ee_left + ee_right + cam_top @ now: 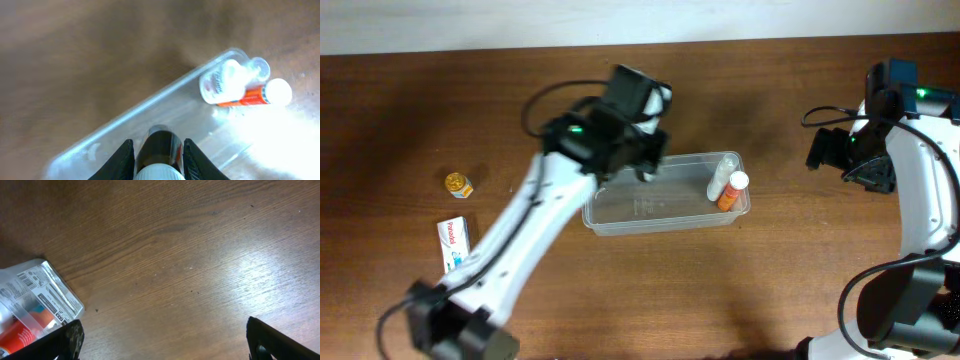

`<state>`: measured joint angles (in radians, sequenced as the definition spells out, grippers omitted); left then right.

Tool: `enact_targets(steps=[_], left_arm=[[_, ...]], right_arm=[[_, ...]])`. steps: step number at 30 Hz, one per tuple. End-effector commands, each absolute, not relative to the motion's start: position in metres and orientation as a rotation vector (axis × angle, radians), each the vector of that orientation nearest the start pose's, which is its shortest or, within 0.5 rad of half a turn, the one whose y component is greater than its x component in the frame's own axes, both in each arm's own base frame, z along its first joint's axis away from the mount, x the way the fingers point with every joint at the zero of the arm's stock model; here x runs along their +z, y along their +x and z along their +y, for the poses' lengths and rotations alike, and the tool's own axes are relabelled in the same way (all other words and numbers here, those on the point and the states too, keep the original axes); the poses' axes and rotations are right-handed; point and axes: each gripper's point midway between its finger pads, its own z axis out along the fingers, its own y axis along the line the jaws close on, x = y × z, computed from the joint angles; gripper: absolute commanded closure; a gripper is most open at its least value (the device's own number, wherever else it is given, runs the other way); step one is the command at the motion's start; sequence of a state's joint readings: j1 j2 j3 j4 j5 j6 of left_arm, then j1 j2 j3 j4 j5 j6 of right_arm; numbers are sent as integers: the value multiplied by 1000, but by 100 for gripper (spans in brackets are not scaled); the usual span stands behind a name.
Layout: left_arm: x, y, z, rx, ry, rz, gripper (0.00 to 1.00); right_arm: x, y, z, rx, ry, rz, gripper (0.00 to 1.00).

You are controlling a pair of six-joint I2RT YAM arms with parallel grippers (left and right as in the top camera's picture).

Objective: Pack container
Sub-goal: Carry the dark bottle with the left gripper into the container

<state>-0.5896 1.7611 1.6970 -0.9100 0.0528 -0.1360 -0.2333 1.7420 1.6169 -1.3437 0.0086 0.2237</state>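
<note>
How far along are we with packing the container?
Done: a white bottle and an orange tube are in the container. In hand: the left pincer holds a dark bottle over the container, not yet released. Left: a yellow jar and a box out on the table.

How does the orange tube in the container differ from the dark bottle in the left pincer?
The orange tube stands upright in the container; the dark bottle is gripped by the left pincer. The tube's body is orange, the bottle's dark. Both have white caps.
</note>
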Motion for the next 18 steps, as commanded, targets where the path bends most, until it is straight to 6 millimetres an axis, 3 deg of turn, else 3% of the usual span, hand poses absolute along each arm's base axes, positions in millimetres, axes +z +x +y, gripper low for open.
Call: enact_targets(steps=[1,5,7,12,18], left_arm=[[182,374,-292,-378,587,2559,99],[151,379,-327,-397,651,2541,100],[138,381,-335,-396,664,2546,100],[110,388,-342,-385,671,2570,99],[98,393,-347,-387,672,2565,99]], right_arm=[[155,328,-80,-7,683,2978,4],[155,328,-80,-7,683,2978,4],[155,328,-79,-7,683,2981,4],[155,327,-79,-7,683,2981,4],[155,328,-79,-7,684,2981,4]])
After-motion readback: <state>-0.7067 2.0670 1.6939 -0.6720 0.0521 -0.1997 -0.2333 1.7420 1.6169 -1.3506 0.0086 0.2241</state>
